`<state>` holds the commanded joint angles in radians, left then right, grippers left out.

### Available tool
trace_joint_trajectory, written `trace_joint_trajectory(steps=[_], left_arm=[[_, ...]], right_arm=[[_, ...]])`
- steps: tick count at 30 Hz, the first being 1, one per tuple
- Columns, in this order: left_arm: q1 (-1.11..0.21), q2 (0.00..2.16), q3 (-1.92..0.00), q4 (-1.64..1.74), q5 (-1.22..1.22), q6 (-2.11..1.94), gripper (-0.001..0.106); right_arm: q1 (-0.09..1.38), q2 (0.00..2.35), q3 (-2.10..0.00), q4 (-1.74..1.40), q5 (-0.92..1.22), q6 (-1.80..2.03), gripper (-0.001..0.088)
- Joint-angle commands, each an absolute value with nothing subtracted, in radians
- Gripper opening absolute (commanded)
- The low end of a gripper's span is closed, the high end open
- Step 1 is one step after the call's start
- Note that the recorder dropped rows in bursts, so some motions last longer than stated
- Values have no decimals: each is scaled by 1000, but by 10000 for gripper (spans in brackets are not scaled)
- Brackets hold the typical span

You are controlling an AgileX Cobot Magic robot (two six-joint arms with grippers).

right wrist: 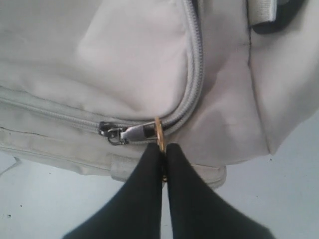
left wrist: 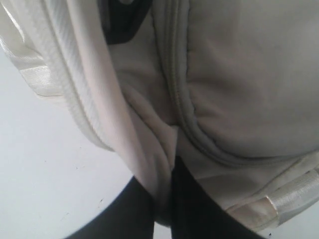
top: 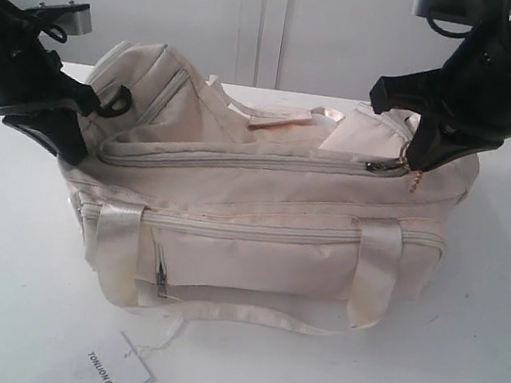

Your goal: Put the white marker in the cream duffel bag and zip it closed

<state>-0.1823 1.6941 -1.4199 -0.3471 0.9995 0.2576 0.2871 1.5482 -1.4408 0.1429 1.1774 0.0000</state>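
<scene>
Right pincer (right wrist: 161,149) is clamping gold ring pull (right wrist: 158,130) at right end of cream duffel bag (top: 258,240), w/ left pincer (left wrist: 160,189) pinching fabric as brace.

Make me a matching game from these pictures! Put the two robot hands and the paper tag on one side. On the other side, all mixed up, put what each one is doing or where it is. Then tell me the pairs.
Things:
1. left hand
2. right hand
3. paper tag

Places and states:
A. lies on the white table in front of the cream duffel bag
B. pinches a fold of the bag's fabric
C. pinches the gold ring pull

Pairs: 1-B, 2-C, 3-A.
</scene>
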Motion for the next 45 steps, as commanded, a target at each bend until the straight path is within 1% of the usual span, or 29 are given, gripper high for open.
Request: trace_joint_trajectory(steps=[5,8,10,14,18,23,27,28,33,37,41,43,45], left_arm=[[-182,1672,-1420,-351,999,258,299],[-182,1650,-1420,-351,1002,258,393],[-182,1635,-1420,-351,1010,258,420],[-182,1570,-1420,-351,1013,271,428],[-182,1507,-1420,-420,1011,414,428],[-188,1475,-1420,-711,1059,736,428],[-276,1475,-1420,-755,1084,916,428],[-311,1475,-1420,-753,1074,964,428],[-393,1477,-1420,-741,985,1090,428],[-429,1478,-1420,-738,919,1208,428],[-433,1502,-1420,-755,891,1297,430],[-433,1526,-1420,-755,889,1315,457],[-433,1551,-1420,-771,889,1316,520]], right_arm=[[287,1548,-1441,145,1178,0,0],[287,1548,-1441,145,1173,0,0],[287,1548,-1441,145,1171,0,0],[287,1548,-1441,154,1160,0,0],[287,1548,-1441,194,1155,-23,0],[287,1548,-1441,194,1152,-25,0],[287,1548,-1441,194,1152,-25,0],[287,1548,-1441,191,1152,-25,0],[287,1548,-1441,191,1152,-31,0],[287,1548,-1441,191,1152,-31,0],[287,1548,-1441,190,1152,-33,0],[287,1548,-1441,188,1152,-33,0],[287,1548,-1441,189,1150,-33,0]])
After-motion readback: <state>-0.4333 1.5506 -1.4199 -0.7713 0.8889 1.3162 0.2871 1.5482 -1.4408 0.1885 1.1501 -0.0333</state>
